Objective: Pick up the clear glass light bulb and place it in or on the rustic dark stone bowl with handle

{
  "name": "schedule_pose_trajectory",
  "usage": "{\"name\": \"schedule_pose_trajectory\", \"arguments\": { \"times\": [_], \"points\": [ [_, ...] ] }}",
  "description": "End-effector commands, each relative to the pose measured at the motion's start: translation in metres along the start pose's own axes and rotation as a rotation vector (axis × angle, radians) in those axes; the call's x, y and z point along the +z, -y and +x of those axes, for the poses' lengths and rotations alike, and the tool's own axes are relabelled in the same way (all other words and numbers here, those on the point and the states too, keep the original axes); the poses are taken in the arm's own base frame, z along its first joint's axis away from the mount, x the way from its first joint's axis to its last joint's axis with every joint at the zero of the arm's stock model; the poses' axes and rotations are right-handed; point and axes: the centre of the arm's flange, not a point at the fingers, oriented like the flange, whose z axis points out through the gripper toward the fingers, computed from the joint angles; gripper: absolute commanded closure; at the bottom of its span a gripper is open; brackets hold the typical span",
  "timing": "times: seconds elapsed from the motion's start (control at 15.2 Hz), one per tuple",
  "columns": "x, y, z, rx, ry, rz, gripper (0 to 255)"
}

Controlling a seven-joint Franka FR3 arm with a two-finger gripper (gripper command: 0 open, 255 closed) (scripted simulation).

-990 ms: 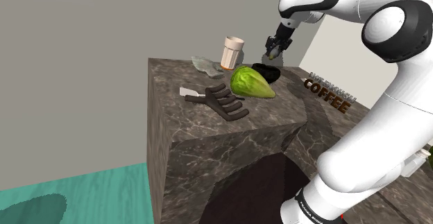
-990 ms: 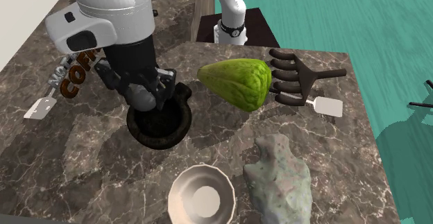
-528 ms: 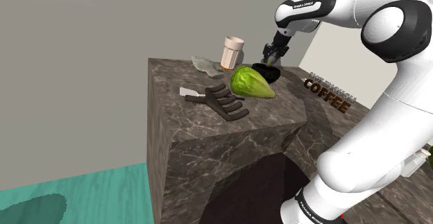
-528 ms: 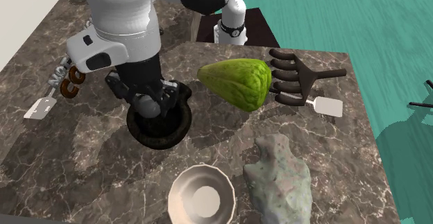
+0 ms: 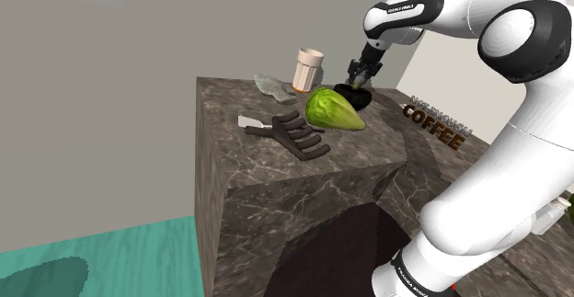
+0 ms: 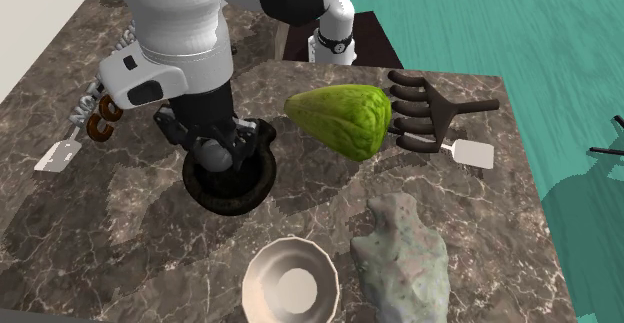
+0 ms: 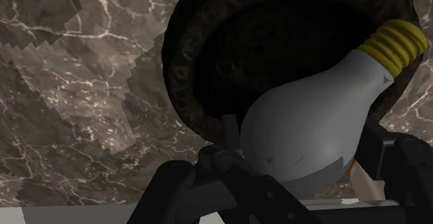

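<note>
My black gripper (image 6: 222, 157) is shut on the light bulb (image 7: 312, 125), a pale grey bulb with a yellow screw base (image 7: 397, 44). The fingers (image 7: 208, 181) clasp its round body from both sides. The bulb (image 6: 211, 153) hangs just over the dark stone bowl (image 6: 255, 186), low inside its rim and tilted, with the screw base pointing away from the hand. Seen from the wrist, the bowl's rough dark rim (image 7: 182, 84) curves around the bulb. From the shoulder camera the gripper (image 5: 357, 73) stands right above the bowl (image 5: 357, 95), behind the green object.
A green leafy lump (image 6: 345, 119) lies close beside the bowl. Past it lie a dark fork-like tool (image 6: 425, 111) and a white spatula (image 6: 470, 153). A grey-green rock (image 6: 400, 246) and a cup (image 6: 290, 283) sit nearby. COFFEE letters (image 5: 434, 126) stand on the same counter.
The gripper came down with the bulb, from above the bowl to just inside its rim. Over the last half second it barely moved.
</note>
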Motion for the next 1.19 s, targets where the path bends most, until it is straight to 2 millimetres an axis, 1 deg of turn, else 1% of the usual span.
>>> {"name": "schedule_pose_trajectory", "arguments": {
  "times": [0.0,0.33,0.53,0.59,1.12],
  "points": [
    [0.000,0.000,0.000,0.000,0.000,0.000,0],
    [0.000,0.000,0.000,0.000,0.000,0.000,0],
    [-0.040,0.000,0.000,0.000,0.000,0.000,0],
    [-0.050,0.000,0.000,0.000,0.000,0.000,0],
    [-0.050,0.000,0.000,0.000,0.000,0.000,0]
  ]
}}
